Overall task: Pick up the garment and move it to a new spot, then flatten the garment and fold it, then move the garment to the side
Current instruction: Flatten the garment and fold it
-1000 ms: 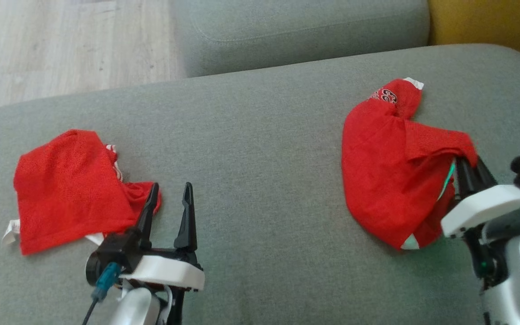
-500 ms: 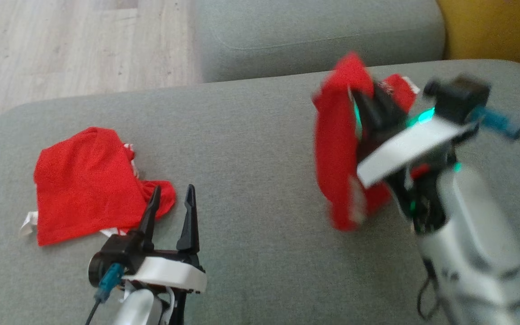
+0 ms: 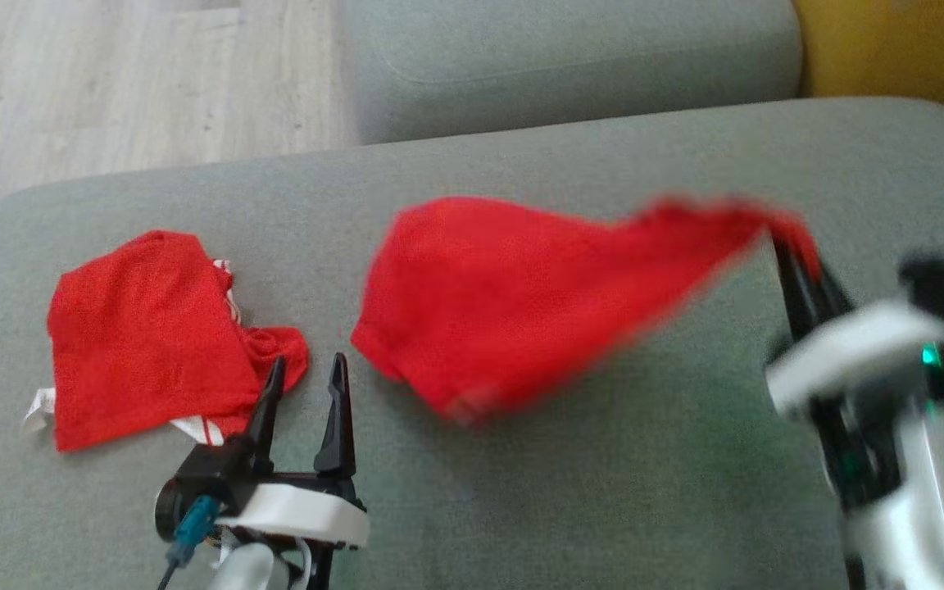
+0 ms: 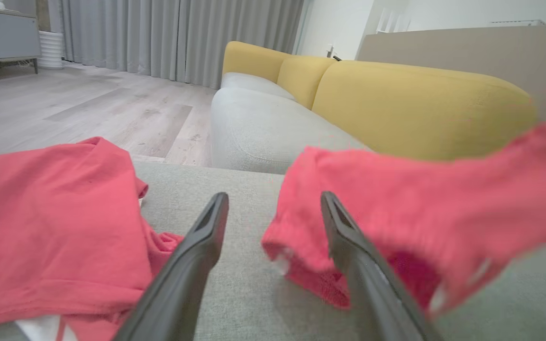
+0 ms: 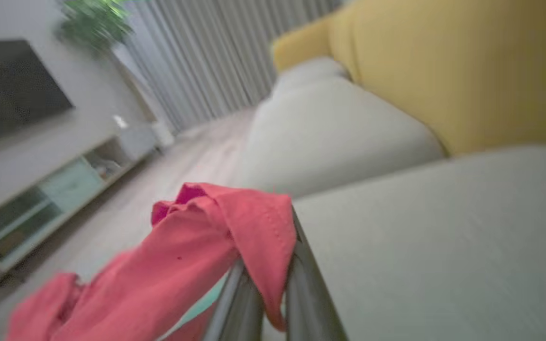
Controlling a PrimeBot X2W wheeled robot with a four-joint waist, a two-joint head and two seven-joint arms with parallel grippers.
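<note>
A red garment hangs stretched in the air over the middle of the grey sofa seat, blurred by motion. One corner of it is pinched in my right gripper, which is shut on the cloth; the right wrist view has the garment draped over the closed fingers. My left gripper rests open at the lower left with nothing between its fingers. From the left wrist, the hanging garment swings just beyond the right finger.
A second red garment lies crumpled on the seat at the left, just beside my left gripper; it also lies left of the fingers as the crumpled garment. Another grey cushion, yellow backrest and wooden floor lie beyond.
My right gripper lifted the garment off the seat at the right and swung it; the cloth now trails leftward toward the middle. The head camera shifted slightly. The left gripper stayed put.
</note>
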